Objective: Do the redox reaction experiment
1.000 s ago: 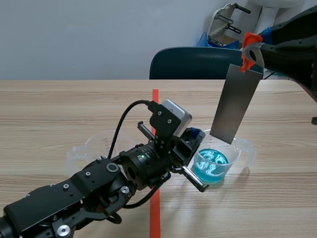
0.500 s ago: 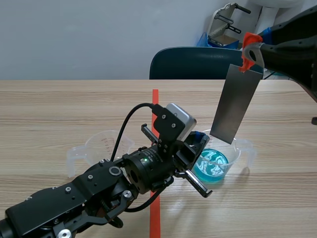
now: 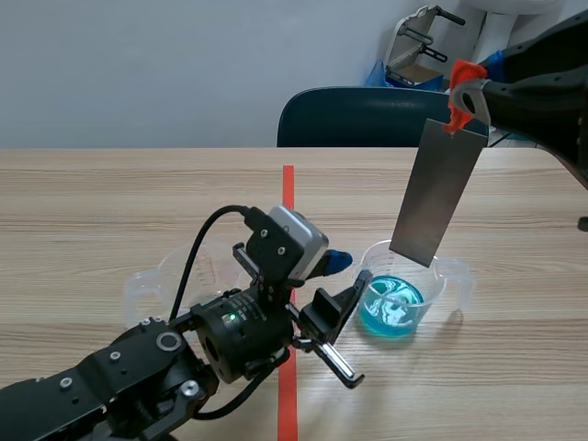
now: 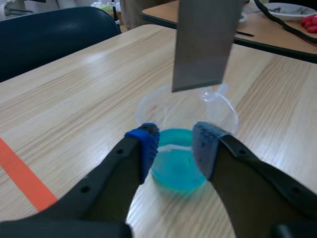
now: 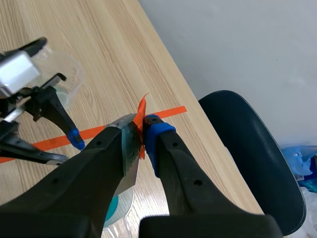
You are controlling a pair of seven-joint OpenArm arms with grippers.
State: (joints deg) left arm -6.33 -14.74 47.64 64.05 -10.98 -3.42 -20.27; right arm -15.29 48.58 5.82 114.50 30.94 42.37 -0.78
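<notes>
The left arm (image 3: 119, 372) is black with silver screws (image 3: 167, 341), a looping black cable (image 3: 198, 246), a green light (image 3: 233, 318) and a grey camera box (image 3: 298, 237). The left gripper (image 4: 176, 143) has dotted blue pads (image 4: 147, 143).

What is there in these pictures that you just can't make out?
- Scene view: the left arm covers part of the empty cup; any markings on it are too small to read.
- Left wrist view: the sheet's upper end runs out of the picture.
- Right wrist view: the right gripper hides most of the sheet and the blue cup.
</notes>
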